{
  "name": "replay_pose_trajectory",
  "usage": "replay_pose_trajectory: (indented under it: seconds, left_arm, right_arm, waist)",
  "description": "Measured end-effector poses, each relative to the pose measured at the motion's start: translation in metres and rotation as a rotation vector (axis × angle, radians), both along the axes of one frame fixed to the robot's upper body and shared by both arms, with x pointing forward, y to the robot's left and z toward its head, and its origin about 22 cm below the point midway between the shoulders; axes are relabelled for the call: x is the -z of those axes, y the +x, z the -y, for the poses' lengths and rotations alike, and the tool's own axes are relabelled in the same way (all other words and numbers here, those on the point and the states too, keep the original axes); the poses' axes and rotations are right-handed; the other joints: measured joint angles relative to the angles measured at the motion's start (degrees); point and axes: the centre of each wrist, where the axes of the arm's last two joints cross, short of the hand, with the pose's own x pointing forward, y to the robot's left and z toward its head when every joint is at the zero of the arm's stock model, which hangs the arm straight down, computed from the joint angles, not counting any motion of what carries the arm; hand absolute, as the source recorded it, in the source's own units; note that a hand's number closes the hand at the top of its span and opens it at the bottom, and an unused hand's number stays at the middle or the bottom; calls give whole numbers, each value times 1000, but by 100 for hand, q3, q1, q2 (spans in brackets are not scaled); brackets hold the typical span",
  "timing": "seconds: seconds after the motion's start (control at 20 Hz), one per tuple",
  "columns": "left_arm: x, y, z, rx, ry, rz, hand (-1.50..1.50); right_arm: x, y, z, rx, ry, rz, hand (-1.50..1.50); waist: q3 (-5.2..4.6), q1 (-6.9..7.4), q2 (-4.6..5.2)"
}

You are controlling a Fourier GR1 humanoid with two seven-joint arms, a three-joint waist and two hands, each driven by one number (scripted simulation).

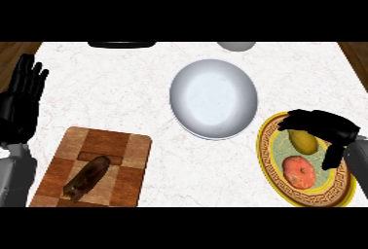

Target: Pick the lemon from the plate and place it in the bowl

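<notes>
At the right of the frame the right hand [321,125] has its fingers curled down over the top end of the lemon [304,141], seemingly closing on it, so the fruit lies just below the fingertips. The lemon is a dull yellow oval, its long axis running diagonally from upper left to lower right, lying on the yellow-rimmed plate [267,160] above a reddish-orange fruit [300,171]. The bowl [213,98] sits up and to the left, near this hand, while the left hand [22,99] rests open at the far left edge.

Counter [144,97]: white marble with faint veining, filling most of the view.
Floor [14,51]: brown wood, showing past both far corners.
Light: even, soft shadows.
</notes>
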Motion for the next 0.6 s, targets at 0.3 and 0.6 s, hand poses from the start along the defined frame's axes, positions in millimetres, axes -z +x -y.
replay_pose_trajectory:
  seconds: [0.3, 0.6]
  left_arm:
    - [-2, -9, -8, 1, 1, -2, 0]
    - [-9, -5, 0, -1, 2, -4, 0]
  right_arm:
    - [5, 5, -1, -31, 57, 67, 150]
    - [2, 4, 5, -44, 89, 108, 150]
  waist:
    - [-17, 11, -10]
    - [-8, -9, -5]
